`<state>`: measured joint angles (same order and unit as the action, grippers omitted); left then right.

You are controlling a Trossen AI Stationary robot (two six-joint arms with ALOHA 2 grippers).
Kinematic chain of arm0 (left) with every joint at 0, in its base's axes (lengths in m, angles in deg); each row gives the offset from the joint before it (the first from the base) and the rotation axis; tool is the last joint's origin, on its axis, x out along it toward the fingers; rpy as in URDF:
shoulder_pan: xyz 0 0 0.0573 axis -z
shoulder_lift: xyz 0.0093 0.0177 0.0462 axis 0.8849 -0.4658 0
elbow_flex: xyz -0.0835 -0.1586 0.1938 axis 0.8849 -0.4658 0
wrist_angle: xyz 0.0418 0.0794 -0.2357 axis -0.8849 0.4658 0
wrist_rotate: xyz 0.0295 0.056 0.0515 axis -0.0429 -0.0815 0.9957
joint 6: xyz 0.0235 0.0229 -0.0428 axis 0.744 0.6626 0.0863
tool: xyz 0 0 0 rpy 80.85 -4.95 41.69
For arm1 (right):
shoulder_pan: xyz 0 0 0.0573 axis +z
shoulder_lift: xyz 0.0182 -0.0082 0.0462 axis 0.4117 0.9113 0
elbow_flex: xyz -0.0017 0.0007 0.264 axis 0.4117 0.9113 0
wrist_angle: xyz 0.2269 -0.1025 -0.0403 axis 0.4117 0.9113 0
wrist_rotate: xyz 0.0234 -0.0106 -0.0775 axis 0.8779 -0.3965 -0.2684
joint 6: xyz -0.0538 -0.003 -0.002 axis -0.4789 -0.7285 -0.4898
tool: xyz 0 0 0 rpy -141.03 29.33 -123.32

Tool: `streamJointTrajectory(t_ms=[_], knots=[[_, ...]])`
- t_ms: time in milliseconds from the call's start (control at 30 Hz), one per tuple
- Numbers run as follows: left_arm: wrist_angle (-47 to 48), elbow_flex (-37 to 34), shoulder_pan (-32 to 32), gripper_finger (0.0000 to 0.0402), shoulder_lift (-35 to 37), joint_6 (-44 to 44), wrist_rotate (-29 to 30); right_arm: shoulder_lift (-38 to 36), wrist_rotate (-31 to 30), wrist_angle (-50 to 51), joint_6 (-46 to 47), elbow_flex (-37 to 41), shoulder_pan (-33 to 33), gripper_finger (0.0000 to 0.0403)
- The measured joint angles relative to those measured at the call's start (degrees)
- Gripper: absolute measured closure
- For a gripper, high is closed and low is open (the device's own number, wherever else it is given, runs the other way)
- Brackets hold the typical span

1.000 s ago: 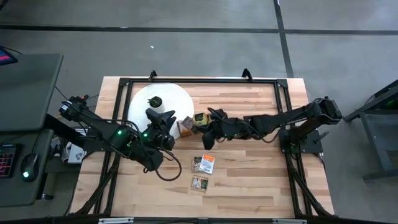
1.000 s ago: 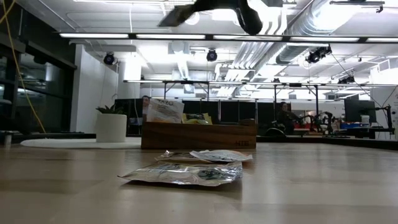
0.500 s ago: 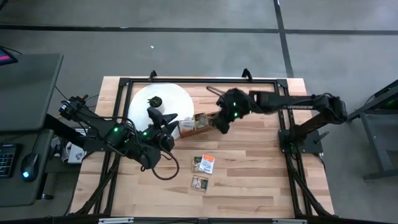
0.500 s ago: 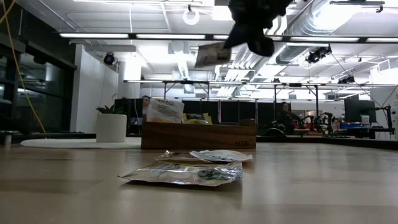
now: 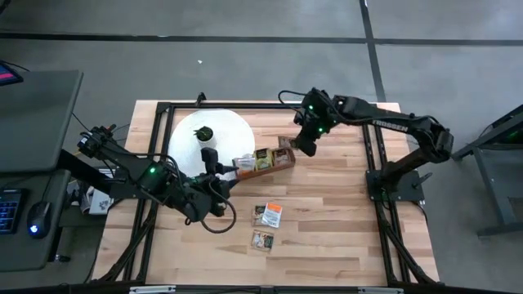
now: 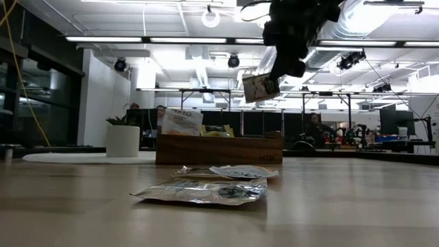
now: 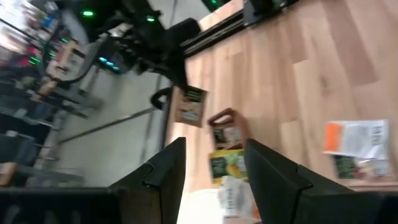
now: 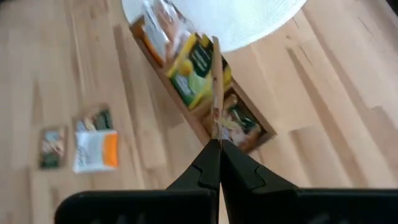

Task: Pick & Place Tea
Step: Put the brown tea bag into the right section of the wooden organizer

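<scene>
I see brownish sachet (image 6: 260,88) pinched edge-on, aloft over wooden box's (image 5: 263,160) end compartment | right gripper (image 5: 304,145) fingers together on it, 3 o'clock of box | left gripper (image 5: 210,157) fingers apart, empty, 9 o'clock of box, beside white disc (image 5: 214,131) | three loose sachets (image 5: 267,216) lie at 6 o'clock

Right gripper (image 5: 304,145) swung from higher over the table near the wooden box (image 5: 263,161) down and out past the box's far end, carrying a brownish sachet (image 6: 259,88) pinched edge-on. Left gripper (image 5: 211,157) turned toward the box's left end.
</scene>
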<state>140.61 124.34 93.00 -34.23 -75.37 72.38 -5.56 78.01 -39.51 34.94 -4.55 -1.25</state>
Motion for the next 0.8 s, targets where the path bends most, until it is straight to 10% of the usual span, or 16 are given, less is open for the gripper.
streamJointTrajectory(t_ms=[500, 800], knots=[[0.06, 0.00, 0.00, 0.0244, 0.00, -4.98, -3.59, 26.96, -17.30, 38.46, -27.06, -40.28, 3.40, 0.0403], [0.37, -0.21, 0.00, 0.0244, -0.59, -5.80, -5.10, 37.60, -24.98, 44.75, -31.90, -51.96, 9.44, 0.0403]])
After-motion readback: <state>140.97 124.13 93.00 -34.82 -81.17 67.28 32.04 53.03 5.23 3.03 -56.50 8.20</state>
